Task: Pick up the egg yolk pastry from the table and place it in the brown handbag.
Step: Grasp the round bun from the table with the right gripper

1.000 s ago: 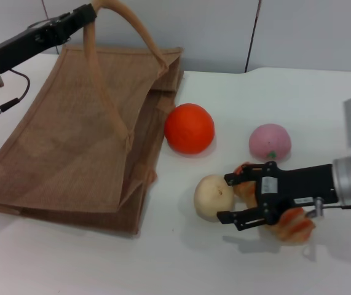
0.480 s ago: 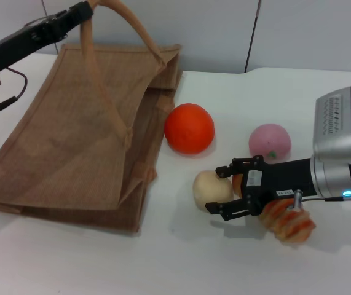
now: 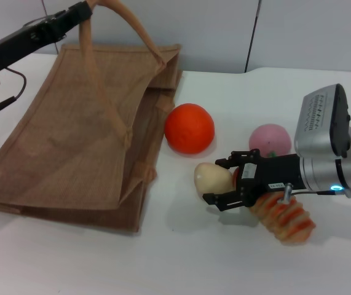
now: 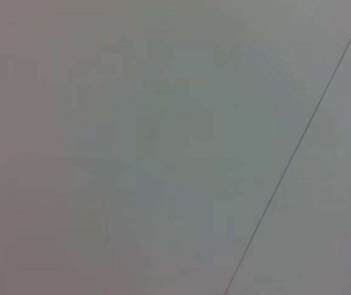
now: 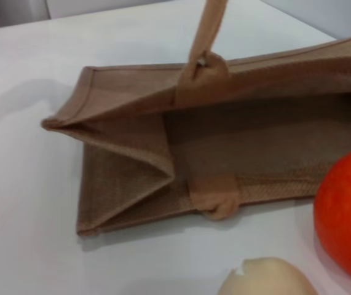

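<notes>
Right gripper (image 3: pixel 224 182): open around the pastry (image 3: pixel 212 179), centre-right of frame.
Left gripper (image 3: pixel 83 12): upper left, lifting the bag (image 3: pixel 70 141) handle; grasp cannot tell.
Risk: a thin grip could let the pastry slip.

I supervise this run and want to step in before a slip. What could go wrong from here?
The right gripper is open around only the near side of the egg yolk pastry, so it might slip out. The brown handbag mouth, held up by the left gripper, looks narrow; the pastry could catch its edge. The orange stands near the path and may get knocked.
</notes>
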Motion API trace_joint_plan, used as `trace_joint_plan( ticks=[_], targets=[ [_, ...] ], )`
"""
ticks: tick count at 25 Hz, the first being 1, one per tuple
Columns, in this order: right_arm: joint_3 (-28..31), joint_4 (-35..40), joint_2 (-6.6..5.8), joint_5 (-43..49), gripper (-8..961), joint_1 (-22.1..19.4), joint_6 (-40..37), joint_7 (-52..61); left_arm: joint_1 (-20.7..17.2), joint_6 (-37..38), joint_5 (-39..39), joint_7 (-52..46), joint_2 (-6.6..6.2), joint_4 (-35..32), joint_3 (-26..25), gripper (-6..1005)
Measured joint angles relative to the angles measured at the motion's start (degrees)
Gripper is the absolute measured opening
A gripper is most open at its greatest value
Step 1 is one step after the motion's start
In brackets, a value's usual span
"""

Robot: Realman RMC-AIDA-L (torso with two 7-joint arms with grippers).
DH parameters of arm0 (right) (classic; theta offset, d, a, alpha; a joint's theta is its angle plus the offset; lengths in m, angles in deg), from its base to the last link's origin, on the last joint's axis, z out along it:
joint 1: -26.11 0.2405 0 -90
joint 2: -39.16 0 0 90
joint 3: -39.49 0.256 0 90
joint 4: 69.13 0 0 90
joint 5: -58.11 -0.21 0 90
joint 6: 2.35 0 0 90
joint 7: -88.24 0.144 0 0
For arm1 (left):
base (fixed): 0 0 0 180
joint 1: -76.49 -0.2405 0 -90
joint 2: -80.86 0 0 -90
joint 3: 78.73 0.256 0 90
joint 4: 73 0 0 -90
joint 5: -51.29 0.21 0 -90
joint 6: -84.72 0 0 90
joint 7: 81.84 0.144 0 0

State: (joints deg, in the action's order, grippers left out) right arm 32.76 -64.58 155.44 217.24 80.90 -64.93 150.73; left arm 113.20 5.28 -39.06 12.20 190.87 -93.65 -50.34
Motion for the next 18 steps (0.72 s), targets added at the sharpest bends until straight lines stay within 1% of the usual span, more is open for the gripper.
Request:
trace_joint_plan(
  ticks=[8,14,18],
  targets=[
    [0.14,-0.41,0.0,-0.22,877,0.66,1.76,0.05,0.02,0.15,0.0,0.0,0.0,0.0,0.0,127],
    [0.14,-0.43,0.0,-0.23,750,1.19,2.0,0.38,0.03,0.24,0.0,0.0,0.02,0.0,0.0,127],
    [0.14,-0.43,0.0,-0.23,672,1.34,3.72,1.39,0.07,0.32,0.01,0.0,0.02,0.0,0.0,128]
  ],
)
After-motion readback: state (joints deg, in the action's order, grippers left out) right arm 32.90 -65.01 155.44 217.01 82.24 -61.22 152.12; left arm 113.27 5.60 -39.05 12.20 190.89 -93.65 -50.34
